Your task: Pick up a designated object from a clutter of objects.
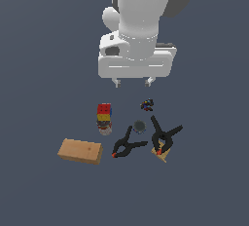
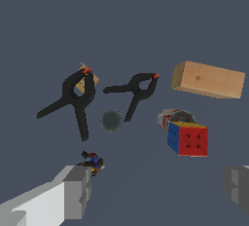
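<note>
Claw (image 1: 132,82) hanging spread and empty above a cluttered desk (image 1: 39,74).

Its two fingers (image 2: 78,191) stand wide apart, gripping nothing, well above the things. The cube (image 1: 104,111), with red, yellow and blue faces, sits on top of the can (image 1: 105,128), towards the exterior view's left of the claw. Nearby lie a trinket (image 1: 147,104), a grey disc (image 1: 139,126), two clamps (image 1: 127,144) and a wooden block (image 1: 80,151). Judged from this, nothing is picked up yet: lining up over the cube, descending, gripping and lifting all remain.
</note>
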Robot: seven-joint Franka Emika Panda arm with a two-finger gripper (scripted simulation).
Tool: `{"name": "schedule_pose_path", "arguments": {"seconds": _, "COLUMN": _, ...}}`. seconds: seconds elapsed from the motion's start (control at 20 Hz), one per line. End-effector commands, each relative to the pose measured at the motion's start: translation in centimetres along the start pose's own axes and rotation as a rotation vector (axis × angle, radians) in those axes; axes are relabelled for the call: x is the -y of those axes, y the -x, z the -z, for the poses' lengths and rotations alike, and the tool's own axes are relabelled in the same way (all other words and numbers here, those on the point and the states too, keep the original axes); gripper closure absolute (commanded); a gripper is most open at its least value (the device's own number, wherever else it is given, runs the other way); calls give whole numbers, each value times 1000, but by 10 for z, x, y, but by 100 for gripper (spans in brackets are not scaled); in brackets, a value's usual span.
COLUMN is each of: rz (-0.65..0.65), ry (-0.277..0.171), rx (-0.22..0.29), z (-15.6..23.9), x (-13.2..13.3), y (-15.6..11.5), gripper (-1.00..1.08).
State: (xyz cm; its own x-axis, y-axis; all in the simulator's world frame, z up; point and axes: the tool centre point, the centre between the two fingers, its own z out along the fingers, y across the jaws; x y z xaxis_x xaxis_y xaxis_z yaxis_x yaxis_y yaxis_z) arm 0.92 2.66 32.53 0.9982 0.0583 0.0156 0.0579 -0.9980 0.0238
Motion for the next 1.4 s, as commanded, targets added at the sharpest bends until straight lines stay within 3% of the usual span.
{"name": "schedule_pose_path", "arguments": {"seconds": 0.0, "rz": 14, "ry": 0, "rx": 0, "z": -1, "x": -1, "y": 0, "gripper": -92}}
{"name": "schedule_pose_path", "arguments": {"seconds": 0.55, "rz": 157, "ry": -4, "rx": 2, "z": -15, "x": -12, "y": 0, "gripper": -92}}
{"name": "schedule_pose_path", "arguments": {"seconds": 1.35, "rz": 502, "ry": -12, "rx": 3, "z": -49, "x": -38, "y": 2, "gripper": -92}}
